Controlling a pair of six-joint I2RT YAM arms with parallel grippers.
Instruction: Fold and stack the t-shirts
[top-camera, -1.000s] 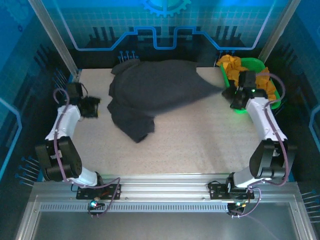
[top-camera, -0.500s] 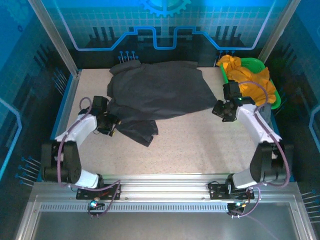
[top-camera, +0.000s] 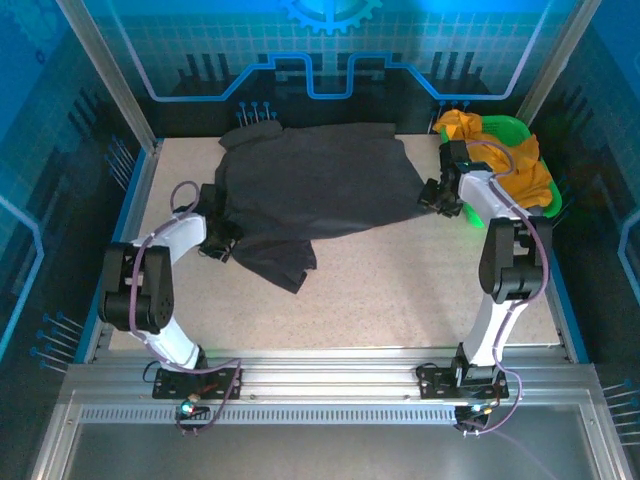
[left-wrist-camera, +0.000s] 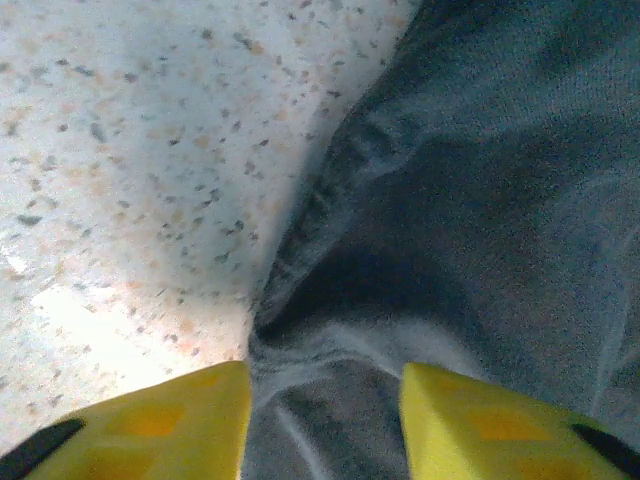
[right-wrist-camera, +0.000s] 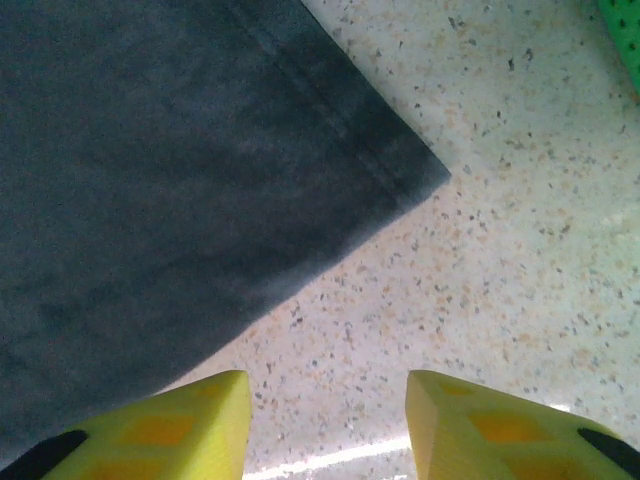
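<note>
Cloth first: the dark charcoal t-shirt (top-camera: 320, 190) lies spread toward 12 o'clock on the speckled table (top-camera: 420, 290). It is mostly flat, with a rumpled flap trailing off it toward 7 o'clock. The green basket (top-camera: 515, 128) stands at the table's 2 o'clock corner, and a mustard-orange t-shirt (top-camera: 505, 168) is heaped in it and spills over its rim.

From overhead I see my left gripper (top-camera: 225, 242) at the dark shirt's 9 o'clock edge, low against the fabric. On the left wrist camera its 2 yellow fingertips (left-wrist-camera: 160, 420) stand partly apart. A puckered ridge of the shirt's hem runs down into the gap between them, with bare table off at 9 o'clock. Cloth fills that gap from tip to tip, but I cannot tell whether the jaws actually pinch it or merely straddle it.

My right gripper (top-camera: 436, 198) sits at the dark shirt's 3 o'clock corner, just beside the cloth. On the right wrist camera its jaws are partly open with nothing held, and bare table lies in the gap. The shirt's hemmed corner lies flat at 12 o'clock from the tips, near them but apart. A sliver of the basket shows at 1 o'clock.
</note>
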